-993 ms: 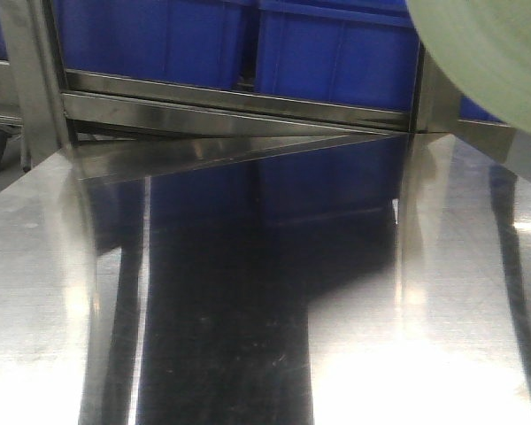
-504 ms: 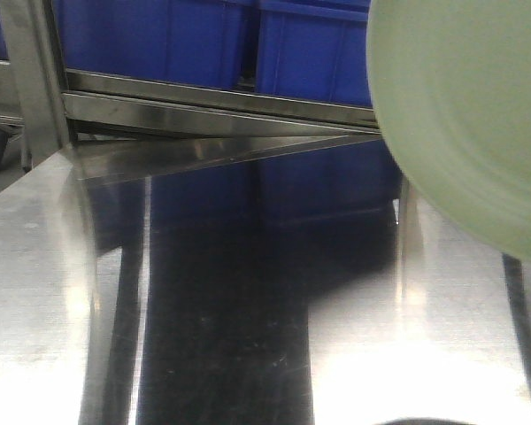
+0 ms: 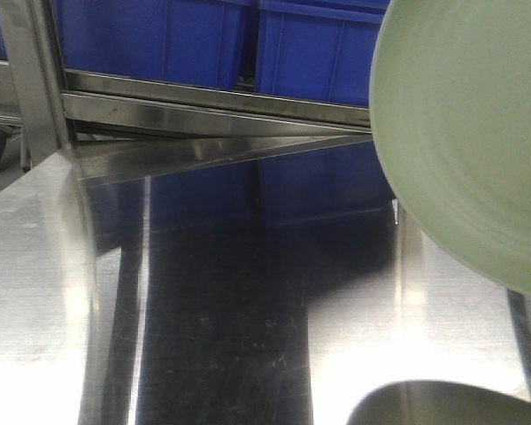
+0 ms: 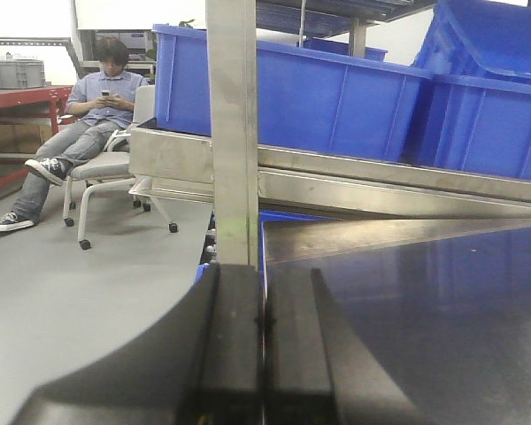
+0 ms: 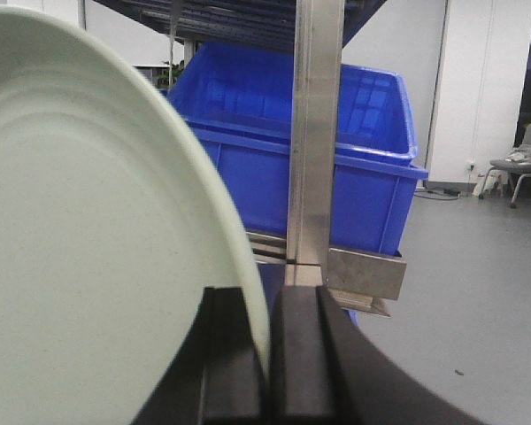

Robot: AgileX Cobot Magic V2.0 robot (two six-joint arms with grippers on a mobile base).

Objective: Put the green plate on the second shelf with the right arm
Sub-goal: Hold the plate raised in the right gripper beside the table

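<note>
Narrowly parted, right gripper (image 5: 267, 367) pinching green plate (image 5: 97, 248)

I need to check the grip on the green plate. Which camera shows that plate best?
The right wrist view: the green plate is clamped by its rim in the right gripper. The front view shows only part of its ringed face, tilted above the steel surface, with no gripper. The left wrist view shows none of it.
</note>
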